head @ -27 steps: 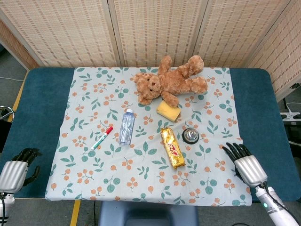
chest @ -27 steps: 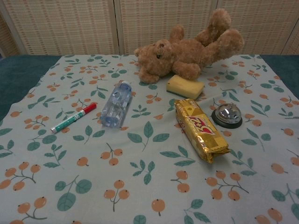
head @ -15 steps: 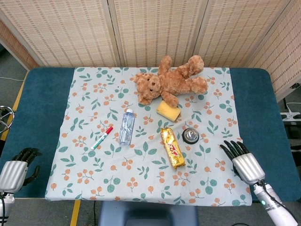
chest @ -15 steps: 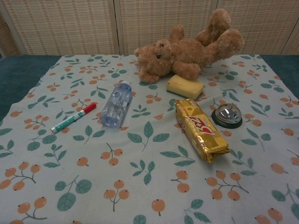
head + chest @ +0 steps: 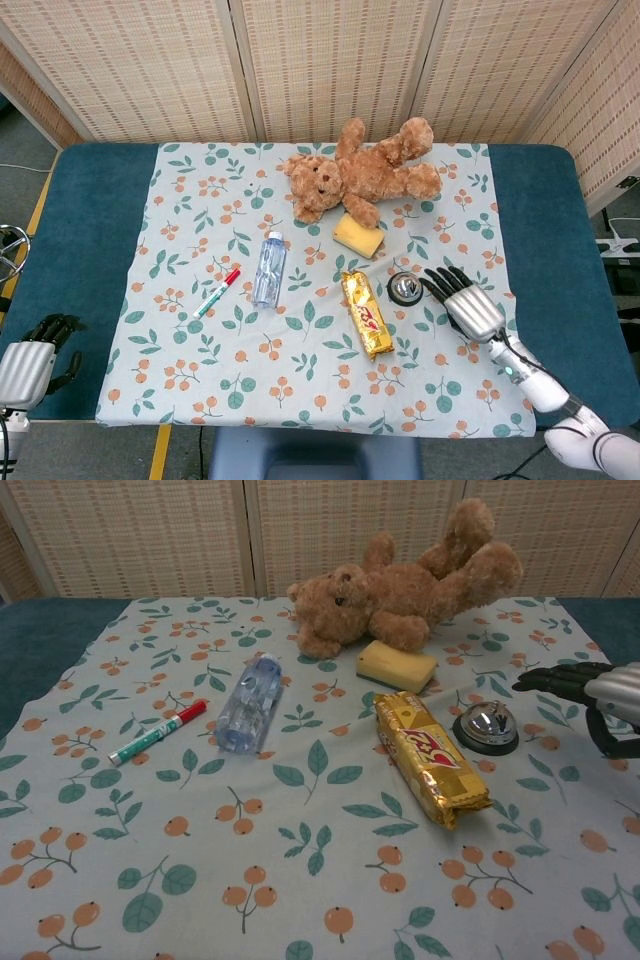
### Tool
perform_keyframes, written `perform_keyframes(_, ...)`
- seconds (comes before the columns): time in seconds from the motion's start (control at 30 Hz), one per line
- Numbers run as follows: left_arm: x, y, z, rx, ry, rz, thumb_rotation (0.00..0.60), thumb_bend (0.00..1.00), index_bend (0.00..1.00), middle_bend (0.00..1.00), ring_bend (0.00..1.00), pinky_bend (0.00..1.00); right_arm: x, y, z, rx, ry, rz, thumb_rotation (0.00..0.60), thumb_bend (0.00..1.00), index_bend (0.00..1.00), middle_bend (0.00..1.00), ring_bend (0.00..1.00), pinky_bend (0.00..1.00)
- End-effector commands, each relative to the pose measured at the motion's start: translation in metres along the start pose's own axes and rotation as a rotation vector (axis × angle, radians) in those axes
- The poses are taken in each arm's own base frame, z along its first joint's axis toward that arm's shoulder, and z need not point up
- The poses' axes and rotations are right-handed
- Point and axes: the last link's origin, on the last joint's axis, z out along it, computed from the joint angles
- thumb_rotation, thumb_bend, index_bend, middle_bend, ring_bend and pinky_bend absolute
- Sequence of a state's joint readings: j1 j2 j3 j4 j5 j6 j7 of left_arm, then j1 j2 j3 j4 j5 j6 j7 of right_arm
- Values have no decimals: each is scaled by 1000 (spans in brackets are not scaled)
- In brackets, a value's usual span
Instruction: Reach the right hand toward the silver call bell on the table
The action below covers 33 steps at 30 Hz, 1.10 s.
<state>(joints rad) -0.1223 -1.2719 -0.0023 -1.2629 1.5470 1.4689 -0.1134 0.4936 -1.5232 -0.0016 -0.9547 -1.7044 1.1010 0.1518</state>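
The silver call bell (image 5: 404, 288) (image 5: 486, 727) with a black base sits on the floral cloth, right of the gold snack packet. My right hand (image 5: 466, 303) (image 5: 597, 695) hovers just right of the bell, fingers spread and pointing toward it, holding nothing and not touching it. My left hand (image 5: 32, 358) rests at the table's near left corner on the blue surface, fingers curled in around nothing; the chest view does not show it.
A gold snack packet (image 5: 365, 314) lies left of the bell. A yellow sponge (image 5: 359, 236) and a brown teddy bear (image 5: 362, 175) lie behind it. A water bottle (image 5: 269, 268) and a red-capped marker (image 5: 217, 292) lie further left. The floral cloth (image 5: 250, 380) covers the blue table (image 5: 90, 220).
My right hand has moved up and left from the table's near right edge to just beside the bell, and now shows in the chest view. The left hand has stayed put.
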Motion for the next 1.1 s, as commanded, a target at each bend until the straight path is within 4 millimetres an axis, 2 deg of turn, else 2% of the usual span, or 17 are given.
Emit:
perform_keyframes(0.03, 1, 0, 0, -1, 6, 0, 600, 482, 315, 250, 168, 417, -9, -18, 45, 62, -51, 33, 600, 1000, 0, 0, 0, 70)
perform_keyframes(0.17, 1, 0, 0, -3, 4, -3, 600, 483, 315, 254, 168, 417, -15, -28, 71, 71, -64, 34, 600, 1000, 0, 0, 0, 68)
perform_keyframes(0.3, 1, -1, 0, -3, 6, -4, 600, 483, 315, 255, 168, 417, -17, -36, 85, 70, -63, 36, 600, 1000, 0, 0, 0, 67)
perform_keyframes(0.47, 2, -1, -1, -3, 11, -7, 600, 482, 315, 259, 168, 417, -24, -34, 83, 68, -76, 27, 600, 1000, 0, 0, 0, 67)
perform_keyframes(0.8, -1, 0, 0, -8, -4, 1, 600, 482, 315, 262, 168, 417, -20, -19, 77, 48, -76, 55, 600, 1000, 0, 0, 0, 67)
perform_keyframes(0.93, -1, 0, 0, -8, -4, 4, 600, 482, 315, 263, 168, 417, -4, -12, 64, 70, 32, 6, 600, 1000, 0, 0, 0, 65)
perform_keyframes(1.03, 0, -1, 0, -2, -2, -5, 600, 482, 315, 263, 168, 417, 7, -1, 33, 50, 136, -49, 600, 1000, 0, 0, 0, 57)
perform_keyframes(1.1, 2, -2, 0, 2, 5, -11, 600, 482, 315, 263, 168, 417, 8, 9, 0, -18, 159, -93, 600, 1000, 0, 0, 0, 53)
